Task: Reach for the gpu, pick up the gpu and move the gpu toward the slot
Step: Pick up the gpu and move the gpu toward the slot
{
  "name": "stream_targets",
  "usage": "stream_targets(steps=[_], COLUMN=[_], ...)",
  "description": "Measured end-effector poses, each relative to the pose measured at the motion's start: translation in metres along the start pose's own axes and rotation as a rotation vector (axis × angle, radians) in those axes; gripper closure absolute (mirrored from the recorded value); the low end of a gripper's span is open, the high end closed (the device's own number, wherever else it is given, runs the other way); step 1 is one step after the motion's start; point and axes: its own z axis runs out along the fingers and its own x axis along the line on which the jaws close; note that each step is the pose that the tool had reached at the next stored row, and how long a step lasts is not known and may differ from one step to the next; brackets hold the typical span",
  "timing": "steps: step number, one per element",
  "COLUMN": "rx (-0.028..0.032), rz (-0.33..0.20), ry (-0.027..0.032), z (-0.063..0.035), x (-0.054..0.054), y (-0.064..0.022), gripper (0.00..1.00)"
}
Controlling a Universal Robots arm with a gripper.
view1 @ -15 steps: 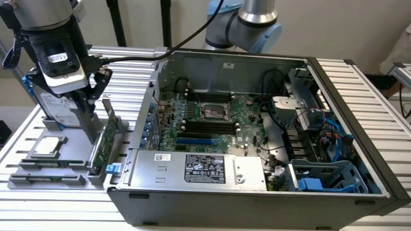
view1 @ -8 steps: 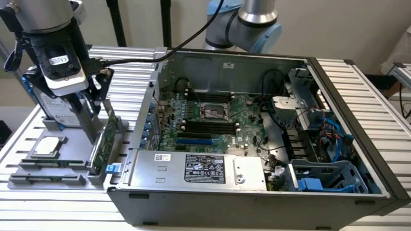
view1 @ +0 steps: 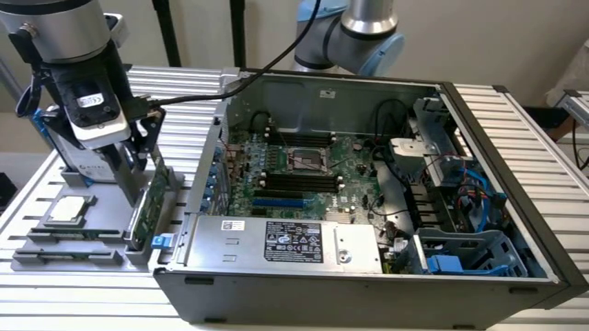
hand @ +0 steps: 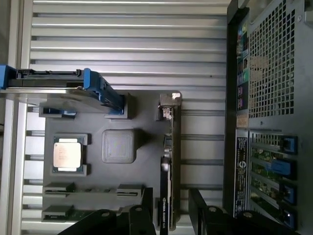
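The thin green circuit-board gpu [view1: 145, 207] [hand: 173, 147] stands on edge in a grey holder [view1: 92, 258] on the ribbed aluminium bench [view1: 74, 300]. In the exterior view its long axis runs twelve-to-six. The black gripper [view1: 136, 183] [hand: 171, 205], released, straddles it from just above.

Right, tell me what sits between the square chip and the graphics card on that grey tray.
A plain grey square block sits between the chip and the graphics card, touching neither; the wrist view shows it.

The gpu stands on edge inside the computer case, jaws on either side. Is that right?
No. The wrist view shows the gpu standing on edge in the grey holder beside the computer case, not inside it, jaws on either side.
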Motion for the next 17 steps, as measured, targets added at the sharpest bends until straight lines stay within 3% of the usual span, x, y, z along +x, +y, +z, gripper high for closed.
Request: stream_targets(steps=[13, 17], rx=[0.0, 0.0], rz=[0.0, 0.0], ry=[0.0, 0.0], z=[0.0237, 0.031], x=[0.0, 0.0], y=[-0.001, -0.0013], gripper=[0.58, 0.5])
